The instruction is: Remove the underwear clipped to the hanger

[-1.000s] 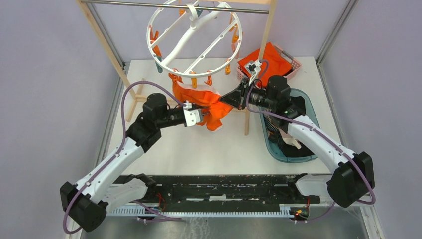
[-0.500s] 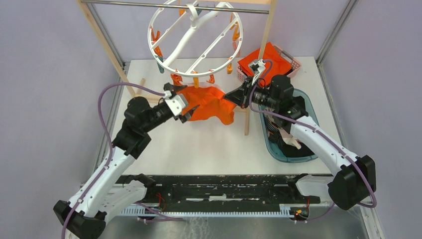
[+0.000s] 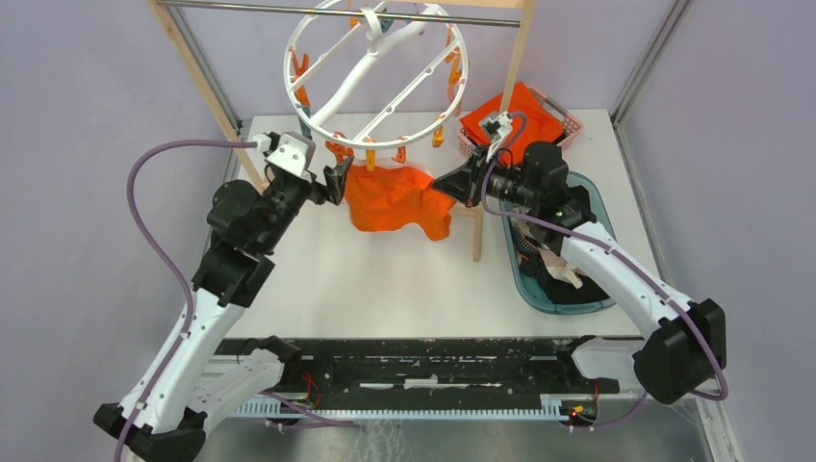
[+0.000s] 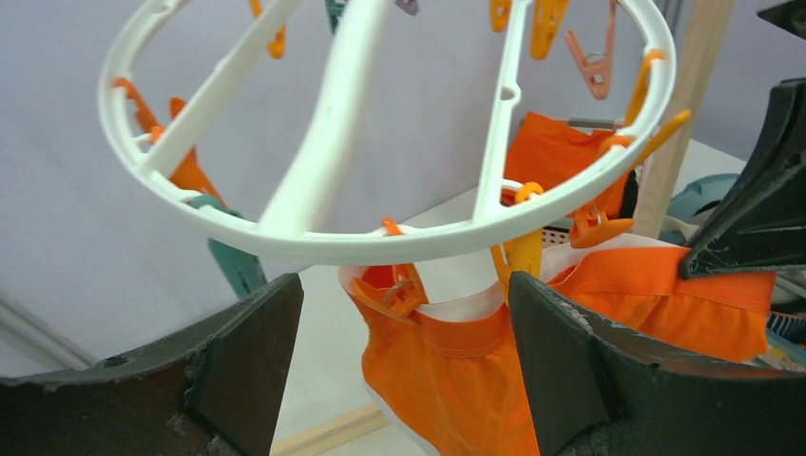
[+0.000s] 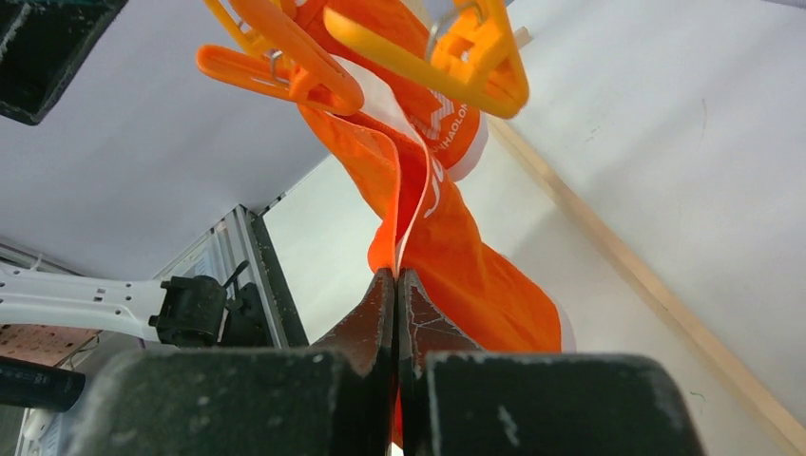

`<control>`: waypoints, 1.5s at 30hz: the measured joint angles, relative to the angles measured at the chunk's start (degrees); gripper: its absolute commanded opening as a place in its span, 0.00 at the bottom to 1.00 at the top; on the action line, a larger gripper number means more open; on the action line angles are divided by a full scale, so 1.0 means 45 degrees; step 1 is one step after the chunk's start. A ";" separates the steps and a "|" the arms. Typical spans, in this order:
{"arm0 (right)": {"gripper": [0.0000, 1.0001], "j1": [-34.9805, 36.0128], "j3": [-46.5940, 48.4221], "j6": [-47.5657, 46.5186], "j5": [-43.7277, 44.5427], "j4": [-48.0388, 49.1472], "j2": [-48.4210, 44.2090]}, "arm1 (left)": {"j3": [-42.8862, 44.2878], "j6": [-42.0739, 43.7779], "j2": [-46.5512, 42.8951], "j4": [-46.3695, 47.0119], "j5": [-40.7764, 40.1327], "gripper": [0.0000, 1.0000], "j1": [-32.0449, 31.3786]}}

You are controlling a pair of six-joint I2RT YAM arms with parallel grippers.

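Observation:
The white ring hanger hangs from the metal bar, with orange pegs round its rim. One piece of underwear, bright orange with white trim, hangs below the ring's near edge. An orange peg holds its left corner and a yellow peg sits on its waistband. My left gripper is open just left of the underwear, its jaws either side of that corner. My right gripper is shut on the right edge of the underwear, just below the pegs.
A wooden-post frame carries the bar; one post foot stands beside my right gripper. A pink basket with folded orange cloth sits at the back right. A teal tub with dark and pale cloth lies under the right arm.
My left gripper let go of the underwear's lower part, opened, and moved up and left to the pegged corner. The cloth now hangs spread out. The right gripper kept its grip.

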 measured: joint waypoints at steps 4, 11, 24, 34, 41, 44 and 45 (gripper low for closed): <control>0.01 0.0097 0.0597 0.0092 -0.0340 -0.0024 0.0325 | 0.0568 -0.0087 -0.0044 -0.0321 -0.0928 0.88 0.0097; 0.01 0.1209 0.1948 -0.0151 -0.0986 -0.0656 0.1103 | 0.0631 -0.0092 -0.0170 -0.0573 -0.1889 0.89 0.0282; 0.00 0.3832 0.6091 -0.3070 -0.1093 -0.4668 0.3254 | 0.0529 -0.0636 0.0180 -0.0583 -0.1957 0.89 0.0355; 0.00 0.4430 0.7286 -0.4702 0.0039 -0.6936 0.4197 | -0.0272 -0.0627 0.0204 0.0121 -0.2657 0.83 0.0408; 0.01 0.4435 0.8286 -0.4974 0.0345 -0.7791 0.4532 | -0.0296 -0.0612 0.0243 0.0389 -0.2686 0.83 0.0495; 0.01 0.4464 0.8830 -0.4915 0.0287 -0.7932 0.4779 | -0.0306 -0.0631 0.0423 0.0680 -0.2540 0.81 0.0631; 0.01 0.4473 0.8888 -0.4906 0.0262 -0.7946 0.4823 | -0.0306 -0.0665 0.0554 0.0753 -0.2419 0.81 0.0753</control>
